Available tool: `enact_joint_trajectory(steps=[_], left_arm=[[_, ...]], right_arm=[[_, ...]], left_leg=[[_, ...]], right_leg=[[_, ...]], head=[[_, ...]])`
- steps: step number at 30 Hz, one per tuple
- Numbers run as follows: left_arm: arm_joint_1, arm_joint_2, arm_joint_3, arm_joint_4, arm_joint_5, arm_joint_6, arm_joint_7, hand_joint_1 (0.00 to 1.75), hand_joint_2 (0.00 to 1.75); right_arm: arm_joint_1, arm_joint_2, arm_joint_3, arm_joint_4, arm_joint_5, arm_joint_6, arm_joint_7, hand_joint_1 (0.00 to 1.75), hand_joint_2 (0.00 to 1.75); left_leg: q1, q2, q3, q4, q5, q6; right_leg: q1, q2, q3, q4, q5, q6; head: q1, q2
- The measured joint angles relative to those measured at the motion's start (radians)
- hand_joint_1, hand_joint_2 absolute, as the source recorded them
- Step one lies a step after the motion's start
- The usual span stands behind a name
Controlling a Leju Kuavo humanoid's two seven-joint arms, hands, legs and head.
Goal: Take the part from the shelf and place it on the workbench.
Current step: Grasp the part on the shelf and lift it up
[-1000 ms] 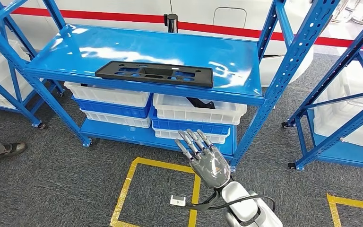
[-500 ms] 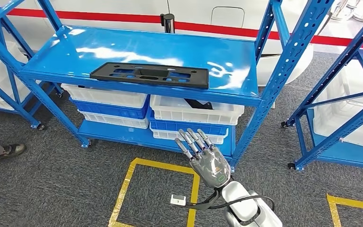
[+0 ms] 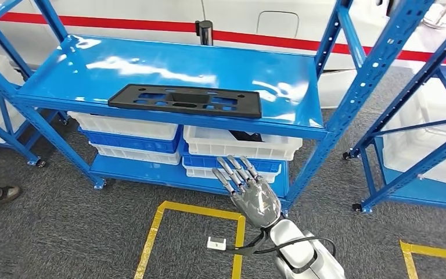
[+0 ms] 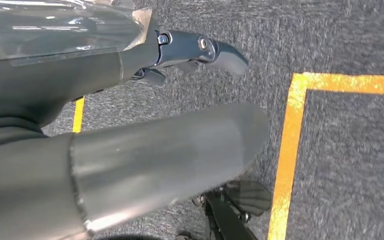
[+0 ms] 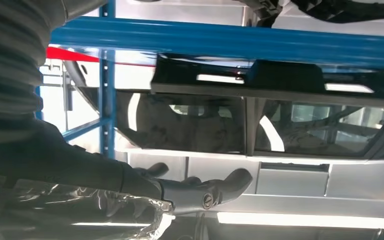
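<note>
the black part [image 3: 186, 100], a long flat plate with cut-out holes, lies flat on the top board of the blue shelf [image 3: 122, 61], close to the near edge and a little left of the middle. nothing touches it. under that board, white bins [image 3: 241, 143] and blue bins [image 3: 133, 136] sit stacked in two piles on the lower board, and something dark lies in the right upper white bin. the right hand [image 3: 250, 189] is raised in front of the lower bins, below and to the right of the part and well apart from it, its fingers spread out straight and holding nothing. from the right wrist the same hand [image 5: 200, 192] reaches out flat and empty below the blue shelf edge, with the part [image 5: 240, 75] seen edge-on above it. the left hand [image 4: 200, 50] hangs over the grey carpet beside a yellow line [image 4: 285, 150]; i cannot tell how its fingers lie. on the floor near the shelf a yellow square outline [image 3: 157, 229] is taped, with a small white piece [image 3: 216, 243] of the right arm above it. a shoe [image 3: 0, 193] shows at the far left edge
</note>
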Motion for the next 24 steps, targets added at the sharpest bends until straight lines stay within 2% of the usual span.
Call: enact_joint_trajectory(steps=[1,2,4,5,6,7,8,9,10,11,13,15,16,17,19,20,21,22,23,24], left_arm=[[0.0,0.0,0.0,0.0,0.0,0.001,0.0,0.0,0.0],[0.0,0.001,0.001,0.0,0.0,0.002,0.001,0.0,0.0],[-0.001,0.001,0.001,0.0,0.0,0.004,0.001,0.0,0.0],[-0.001,0.001,0.001,0.0,-0.001,0.004,0.001,0.0,0.0],[0.0,0.0,0.001,0.0,-0.001,0.004,0.002,0.0,0.0],[0.001,0.0,0.001,0.0,-0.001,0.004,0.002,0.0,0.0],[0.002,-0.001,0.001,0.0,-0.001,0.004,0.003,0.0,0.0],[0.003,-0.002,0.001,0.001,-0.001,0.004,0.003,0.0,0.0],[0.002,-0.003,0.001,0.001,-0.001,0.005,0.004,0.0,0.0],[0.001,-0.004,0.001,0.002,-0.002,0.005,0.004,0.0,0.0],[0.0,-0.005,0.002,0.003,-0.002,0.005,0.004,0.0,0.0],[0.001,-0.004,0.002,0.004,-0.002,0.006,0.005,0.0,0.0],[0.001,-0.005,0.002,0.004,-0.002,0.006,0.004,0.0,0.0],[0.0,-0.005,0.002,0.004,-0.002,0.006,0.004,0.0,0.0],[-0.002,-0.005,0.002,0.004,-0.002,0.006,0.004,0.0,0.0],[-0.001,-0.004,0.002,0.004,-0.002,0.006,0.004,0.0,0.0],[0.0,-0.004,0.002,0.004,-0.002,0.006,0.004,0.0,0.0],[0.002,-0.004,0.002,0.004,-0.002,0.006,0.004,0.0,0.0],[0.003,-0.003,0.002,0.004,-0.002,0.006,0.004,0.0,0.0],[0.004,-0.003,0.003,0.004,-0.002,0.006,0.004,0.0,0.0]], right_arm=[[-0.002,0.0,0.0,0.0,0.0,-0.001,0.0,0.0,1.75],[-0.004,0.0,0.0,0.001,0.0,-0.001,0.0,0.0,1.75],[-0.006,0.0,0.001,0.002,0.0,-0.001,0.0,0.0,1.75],[-0.005,0.0,0.001,0.004,0.0,-0.001,0.0,0.0,1.75],[-0.004,-0.001,0.001,0.005,0.0,-0.001,0.0,0.0,1.75],[-0.003,-0.001,0.001,0.006,0.0,-0.001,0.0,0.0,1.75],[-0.003,-0.002,0.001,0.007,0.0,-0.001,0.0,0.0,1.75],[-0.003,-0.002,0.001,0.008,0.0,-0.001,0.0,0.0,1.75],[-0.002,-0.002,0.001,0.008,0.0,-0.001,0.0,0.0,1.75],[-0.002,-0.002,0.001,0.008,0.0,-0.001,0.0,0.0,1.75],[-0.002,-0.002,0.001,0.008,0.0,-0.001,0.0,0.0,1.75],[-0.001,-0.001,0.001,0.008,0.002,-0.002,0.001,0.0,1.75],[-0.002,0.0,0.001,0.008,0.003,-0.002,0.001,0.0,1.75],[-0.003,0.002,0.001,0.008,0.004,-0.002,0.001,0.0,1.75],[-0.005,0.004,0.001,0.008,0.007,-0.002,0.001,0.0,1.75],[-0.005,0.005,0.001,0.008,0.008,-0.002,0.001,0.0,1.75],[-0.003,0.005,0.002,0.008,0.009,-0.002,0.001,0.0,1.75],[-0.001,0.005,0.002,0.008,0.009,-0.002,0.001,0.0,1.75],[0.0,0.005,0.002,0.008,0.009,-0.002,0.001,0.0,1.75],[0.001,0.005,0.002,0.008,0.01,-0.002,0.002,0.0,1.75]], left_leg=[[0.0,0.0,0.008,-0.002,-0.002,0.008],[-0.001,-0.001,0.015,-0.004,-0.005,0.015],[-0.004,-0.001,0.022,-0.003,-0.014,0.024],[-0.007,-0.001,0.027,-0.003,-0.019,0.026],[-0.01,-0.002,0.033,-0.003,-0.025,0.028],[-0.013,-0.002,0.042,-0.003,-0.032,0.029],[-0.016,-0.003,0.053,-0.003,-0.039,0.029],[-0.018,-0.004,0.062,-0.004,-0.047,0.028],[-0.021,-0.004,0.071,-0.004,-0.055,0.026],[-0.022,-0.005,0.077,-0.004,-0.062,0.022],[-0.023,-0.004,0.088,0.001,-0.068,0.011],[-0.023,-0.001,0.092,0.021,-0.074,0.0],[-0.021,0.0,0.084,0.045,-0.084,-0.005],[-0.018,0.0,0.064,0.085,-0.101,-0.012],[-0.007,0.0,-0.011,0.197,-0.147,-0.026],[-0.001,0.0,-0.051,0.244,-0.165,-0.033],[0.005,0.0,-0.08,0.266,-0.17,-0.039],[0.01,0.001,-0.093,0.255,-0.153,-0.045],[0.016,0.001,-0.088,0.211,-0.115,-0.05],[0.021,0.002,-0.073,0.146,-0.06,-0.054]], right_leg=[[0.0,-0.001,-0.012,0.025,-0.011,0.001],[-0.001,-0.002,-0.039,0.072,-0.029,0.0],[0.0,-0.002,-0.123,0.205,-0.072,-0.009],[0.001,-0.002,-0.165,0.256,-0.083,-0.011],[0.003,-0.002,-0.19,0.274,-0.079,-0.01],[0.006,-0.002,-0.196,0.254,-0.056,-0.006],[0.009,-0.002,-0.183,0.197,-0.018,0.0],[0.014,-0.003,-0.161,0.126,0.026,0.001],[0.019,-0.006,-0.143,0.067,0.051,-0.005],[0.024,-0.007,-0.129,0.026,0.064,-0.016],[0.029,-0.009,-0.121,0.006,0.061,-0.044],[0.019,-0.007,-0.095,-0.006,0.071,-0.06],[0.014,-0.006,-0.08,-0.011,0.07,-0.067],[0.009,-0.006,-0.066,-0.015,0.068,-0.072],[0.009,-0.006,-0.054,-0.016,0.058,-0.077],[0.008,-0.005,-0.049,-0.016,0.052,-0.077],[0.007,-0.003,-0.042,-0.016,0.044,-0.074],[0.004,-0.001,-0.033,-0.016,0.036,-0.07],[0.001,0.001,-0.021,-0.016,0.027,-0.065],[-0.001,0.002,-0.01,-0.016,0.017,-0.059]], head=[[0.001,0.0],[0.002,0.0],[0.004,0.0],[0.005,0.0],[0.005,0.0],[0.005,0.0],[0.005,0.0],[0.005,0.0],[0.004,0.0],[0.003,0.0],[0.003,0.0],[0.004,0.0],[0.002,0.0],[-0.001,0.0],[-0.005,0.0],[-0.005,0.0],[-0.005,0.0],[-0.006,0.0],[-0.005,0.0],[-0.005,0.0]])
